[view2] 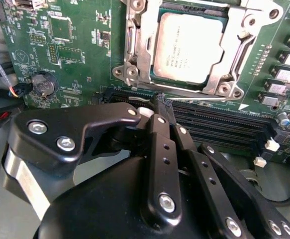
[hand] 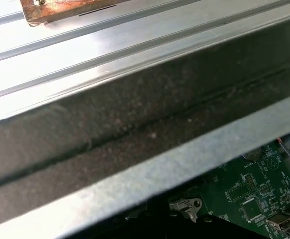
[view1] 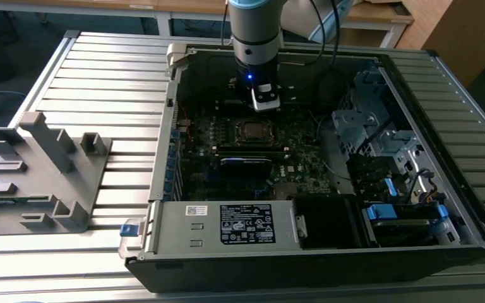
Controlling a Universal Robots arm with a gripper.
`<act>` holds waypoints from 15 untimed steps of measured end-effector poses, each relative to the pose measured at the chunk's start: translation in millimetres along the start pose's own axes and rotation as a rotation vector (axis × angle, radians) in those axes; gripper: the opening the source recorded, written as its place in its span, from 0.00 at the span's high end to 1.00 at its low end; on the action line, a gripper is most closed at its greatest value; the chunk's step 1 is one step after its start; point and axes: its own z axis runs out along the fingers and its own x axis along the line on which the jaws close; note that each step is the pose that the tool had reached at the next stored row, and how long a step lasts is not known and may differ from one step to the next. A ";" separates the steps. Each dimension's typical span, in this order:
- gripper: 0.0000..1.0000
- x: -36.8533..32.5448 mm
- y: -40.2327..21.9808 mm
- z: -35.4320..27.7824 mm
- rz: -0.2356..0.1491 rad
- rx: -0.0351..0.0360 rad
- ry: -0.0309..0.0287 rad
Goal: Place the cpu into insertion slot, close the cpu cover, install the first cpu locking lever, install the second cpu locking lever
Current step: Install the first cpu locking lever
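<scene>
Grey arm (view1: 255,38) with pale blue band (view1: 256,4); black hand (view2: 158,105) studded with silver screws (view2: 166,201).

Ribbed aluminium table (view1: 99,76), wooden desks (view1: 377,14) behind, dark floor (view1: 7,38) — bright light

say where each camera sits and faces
exterior view: high up, looking down into the open computer case on the slatted table; arm and gripper show.
second wrist view: on the wrist, looking past the gripper at the cpu and cpu cover.
first wrist view: on the wrist, facing the computer case and slatted table.
shared: exterior and second wrist views both show the cpu.
</scene>
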 end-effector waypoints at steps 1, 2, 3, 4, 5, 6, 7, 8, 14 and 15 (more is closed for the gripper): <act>0.89 0.1 0.0 0.0 0.000 -0.0009 0.0004; 0.89 0.2 -0.1 0.0 0.000 -0.0024 0.0010; 0.89 0.3 -0.1 0.0 0.001 -0.0045 0.0018; 0.89 0.3 -0.2 -0.1 0.002 -0.0082 0.0033; 0.89 0.3 -0.1 0.0 0.002 -0.0086 0.0035; 0.89 0.3 -0.1 0.0 0.002 -0.0087 0.0035; 0.89 0.3 -0.1 0.0 0.002 -0.0087 0.0036; 0.89 0.3 -0.1 0.0 0.002 -0.0087 0.0036; 0.89 0.4 -0.5 2.0 0.001 -0.0086 0.0031; 0.89 0.5 -0.6 2.4 0.001 -0.0084 0.0030</act>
